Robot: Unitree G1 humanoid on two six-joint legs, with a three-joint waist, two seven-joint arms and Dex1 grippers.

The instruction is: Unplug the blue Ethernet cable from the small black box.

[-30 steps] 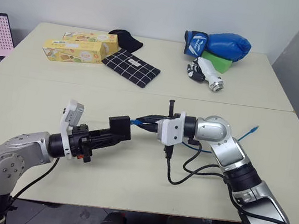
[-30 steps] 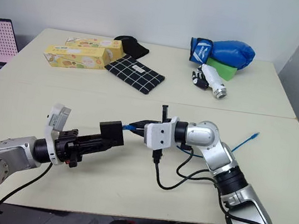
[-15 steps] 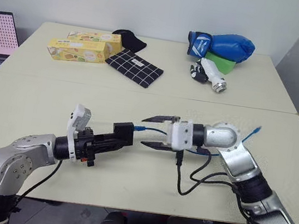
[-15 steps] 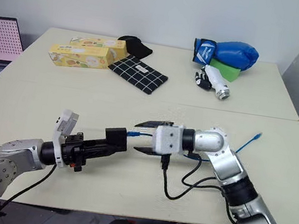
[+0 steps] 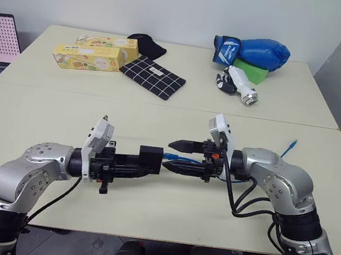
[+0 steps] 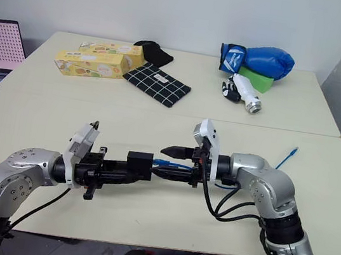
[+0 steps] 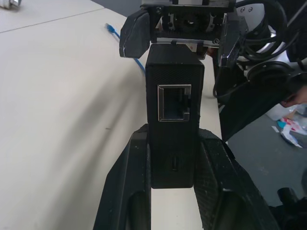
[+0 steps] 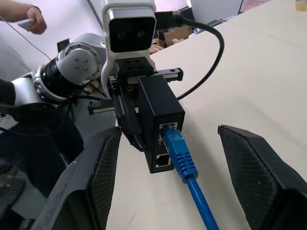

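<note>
- A pale desk (image 5: 144, 216) under a plain light wall carries the scene; a second desk behind abuts it.
- The small black box (image 5: 150, 159) hangs above the near desk, pinched at its rear end by the left claw (image 5: 131, 166); it looks rigid, light and smooth-sided, so it may slip if pulled hard.
- The blue Ethernet cable (image 8: 184, 160) is plugged into the box's upper port; its cord runs off under the right arm, its free end (image 5: 291, 145) lying on the desk; the cord is limp, so I judge the stiff plug boot the place to grip.
- The right claw (image 5: 179, 156) stands spread wide, one finger either side of the plug, touching nothing.
- Far back: yellow boxes (image 5: 93, 57), checked cloth (image 5: 149, 76), blue boxing glove (image 5: 253, 53).
</note>
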